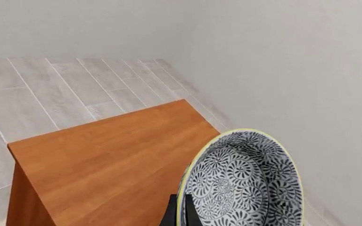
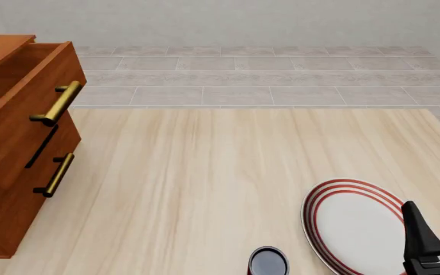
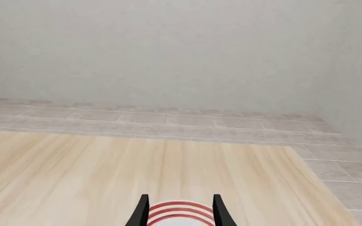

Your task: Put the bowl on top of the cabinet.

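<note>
I have the bowl [image 1: 241, 181] pinched by its rim in the left gripper [image 1: 179, 214], held tilted above the cabinet [image 1: 111, 160] top, toward its 4 o'clock corner in the left wrist view. Risk: the thin rim grip slips, or releasing while tilted rolls it over the edge. The right gripper [image 3: 179, 207] is spread, holding nothing, over the plate [image 2: 357, 226], beside the cup [image 2: 269, 262].
</note>
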